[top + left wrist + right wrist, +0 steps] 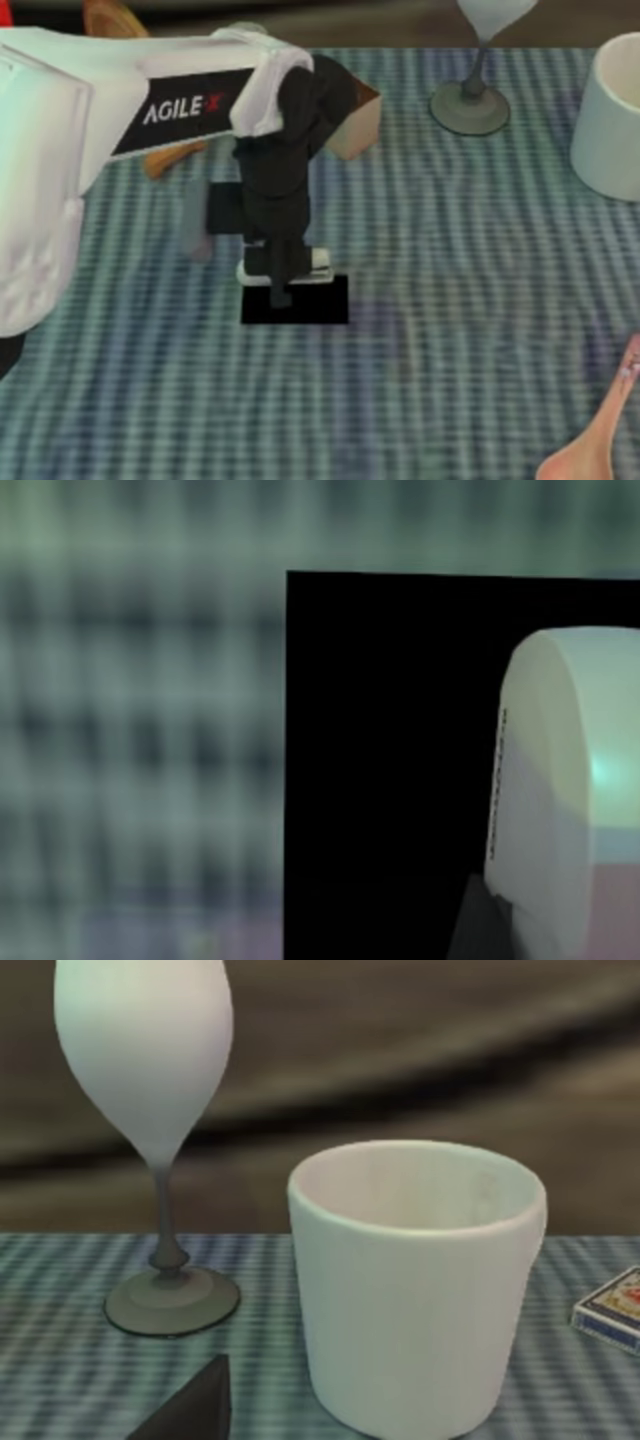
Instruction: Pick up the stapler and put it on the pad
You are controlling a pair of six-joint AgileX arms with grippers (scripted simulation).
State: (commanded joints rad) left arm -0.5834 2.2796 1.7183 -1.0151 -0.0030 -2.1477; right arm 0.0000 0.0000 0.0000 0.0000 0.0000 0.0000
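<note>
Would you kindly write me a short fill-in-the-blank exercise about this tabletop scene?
1. The stapler is held over the pad's ____ edge in the top view.
2. The pad's colour is ____.
3. The left gripper is above the ____.
4. The wine glass stands to the top view's ____ of the white cup.

Missing words: upper; black; pad; left

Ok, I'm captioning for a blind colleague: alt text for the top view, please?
The left gripper hangs over the black pad, with the white stapler beneath it at the pad's far edge. A wine glass and white cup stand on the striped cloth.
</note>
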